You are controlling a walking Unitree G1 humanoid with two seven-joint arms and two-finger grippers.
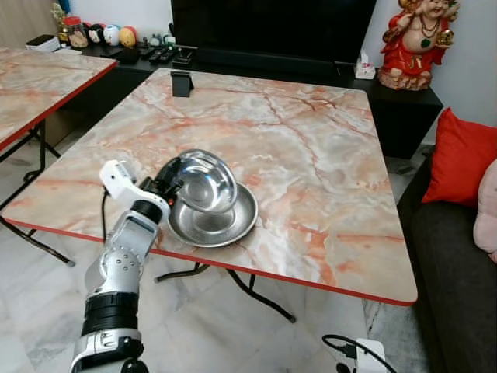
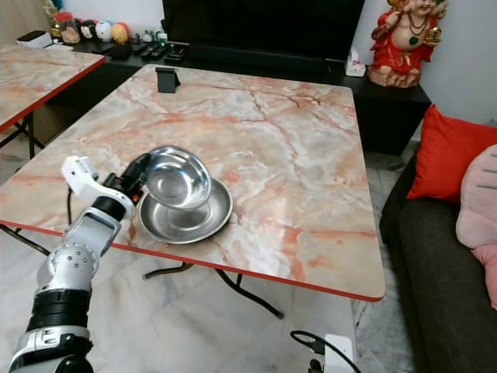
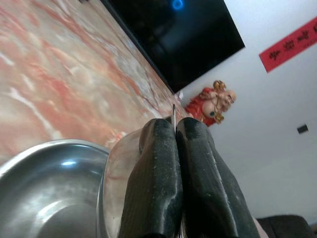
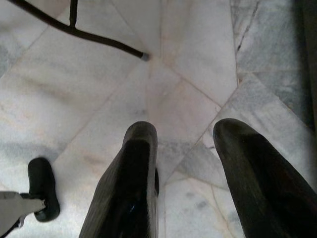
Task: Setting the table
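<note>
Steel small shiny bowl point(image 1: 203, 181) tilted above a wide shallow steel plate point(image 1: 233, 226), near the front edge of the pink-veined marble table point(image 1: 311, 148). Pinched at its rim by the left gripper point(image 3: 174, 130), black fingers point(image 3: 158, 163) pressed together on the thin metal. Right gripper point(image 4: 185, 131) hanging over grey floor tiles point(image 4: 99, 89), fingers apart.

Home living room: marble-look folding table point(image 1: 311, 155), television point(image 1: 272, 27), sofa point(image 1: 454, 264) with red cushion point(image 1: 460, 155)

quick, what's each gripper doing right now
left gripper: shut on the rim of the steel bowl, tilted over the steel plate.
right gripper: open, holding nothing, hanging over the floor.
</note>
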